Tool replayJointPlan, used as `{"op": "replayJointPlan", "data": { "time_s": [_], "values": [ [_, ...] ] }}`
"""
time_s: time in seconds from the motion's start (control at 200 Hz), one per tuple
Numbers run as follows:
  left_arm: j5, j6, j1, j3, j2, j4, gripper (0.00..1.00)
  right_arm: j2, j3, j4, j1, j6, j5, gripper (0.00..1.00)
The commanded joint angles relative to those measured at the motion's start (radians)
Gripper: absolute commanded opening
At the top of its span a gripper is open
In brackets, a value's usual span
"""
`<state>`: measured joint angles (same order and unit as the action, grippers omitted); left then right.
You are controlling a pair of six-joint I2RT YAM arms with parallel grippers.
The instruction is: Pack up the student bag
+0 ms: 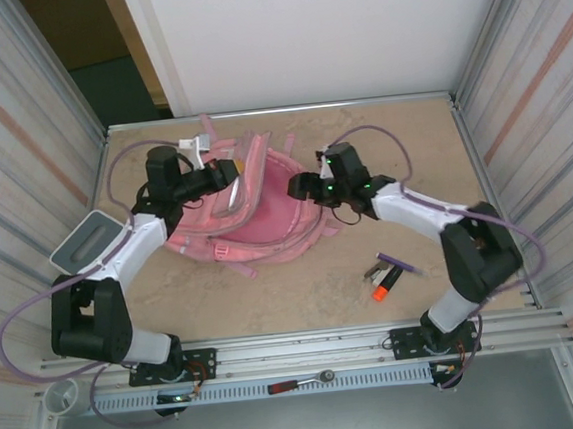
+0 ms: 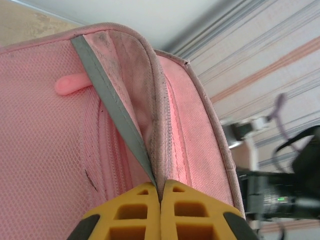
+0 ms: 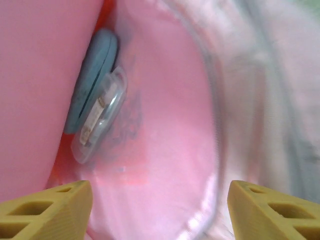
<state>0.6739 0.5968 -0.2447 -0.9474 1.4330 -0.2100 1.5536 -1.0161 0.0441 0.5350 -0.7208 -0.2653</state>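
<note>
I look down on the whole desk [image 1: 303, 283] from the fixed camera above and behind the arm bases. My left wrist camera looks past the left fingers [image 2: 132, 212], pressed close to the pink student bag [image 2: 45, 150] and facing the right arm [image 2: 300, 175]. The right wrist camera, with the right fingers [image 3: 45, 210] in frame, peers closely inside that bag, which all three views share.

The right gripper [image 3: 160, 212] is hanging open over the inside of the pink bag [image 3: 165, 130], its yellow fingers [image 3: 47, 210] sitting wide apart at 7 and 5 o'clock. At 10 o'clock a grey-blue rounded thing [image 3: 92, 70] is lying against the pink cloth, with a clear plastic piece [image 3: 102, 112] bearing a label touching its 4 o'clock side. Towards 3 o'clock the cloth is showing paler and blurred.
</note>
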Motion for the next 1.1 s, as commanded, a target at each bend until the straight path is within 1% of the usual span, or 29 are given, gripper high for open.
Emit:
{"op": "replayJointPlan", "data": {
  "time_s": [0.0,0.07,0.125,0.17,0.215,0.316,0.381,0.441,0.521,0.581,0.696,0.802,0.882,0.997,1.092],
  "values": [
    [-0.106,-0.11,-0.059,-0.011,0.068,0.014,0.21,-0.077,0.076,0.111,-0.055,0.067,0.116,0.75],
    [-0.089,-0.143,-0.083,-0.053,0.117,0.066,0.38,-0.093,0.129,0.067,-0.113,0.027,0.073,0.77],
    [-0.083,-0.156,-0.083,-0.075,0.126,0.116,0.47,-0.087,0.15,0.016,-0.12,0.016,0.032,0.77],
    [-0.111,-0.171,-0.082,-0.066,0.1,0.132,0.52,-0.069,0.149,-0.01,-0.101,0.023,0.012,0.78],
    [-0.181,-0.192,-0.082,-0.043,0.049,0.144,0.56,-0.038,0.127,-0.007,-0.072,0.042,0.017,0.78],
    [-0.372,-0.233,-0.082,0.024,-0.082,0.178,0.66,0.051,0.055,0.043,-0.019,0.085,0.099,0.78],
    [-0.469,-0.242,-0.075,0.074,-0.151,0.182,0.71,0.104,0.03,0.043,-0.017,0.087,0.111,0.74],
    [-0.508,-0.228,-0.056,0.12,-0.192,0.185,0.72,0.145,0.017,0.031,-0.023,0.087,0.107,0.65],
    [-0.509,-0.189,-0.02,0.179,-0.224,0.195,0.73,0.196,-0.004,0.037,-0.041,0.089,0.112,0.47],
    [-0.502,-0.165,0.005,0.223,-0.24,0.195,0.73,0.227,-0.017,0.036,-0.061,0.089,0.105,0.36],
    [-0.497,-0.166,0.021,0.279,-0.252,0.225,0.73,0.269,-0.056,0.03,-0.098,0.098,0.086,0.24],
    [-0.471,-0.168,0.012,0.319,-0.239,0.242,0.73,0.308,-0.115,0.038,-0.129,0.112,0.087,0.19],
    [-0.432,-0.158,-0.022,0.346,-0.211,0.211,0.73,0.353,-0.19,0.063,-0.148,0.132,0.094,0.17],
    [-0.412,-0.151,-0.124,0.326,-0.143,0.202,0.73,0.435,-0.336,0.124,-0.18,0.159,0.089,0.16],
    [-0.416,-0.136,-0.223,0.293,-0.101,0.195,0.73,0.485,-0.463,0.194,-0.204,0.191,0.078,0.19]
  ]
}}
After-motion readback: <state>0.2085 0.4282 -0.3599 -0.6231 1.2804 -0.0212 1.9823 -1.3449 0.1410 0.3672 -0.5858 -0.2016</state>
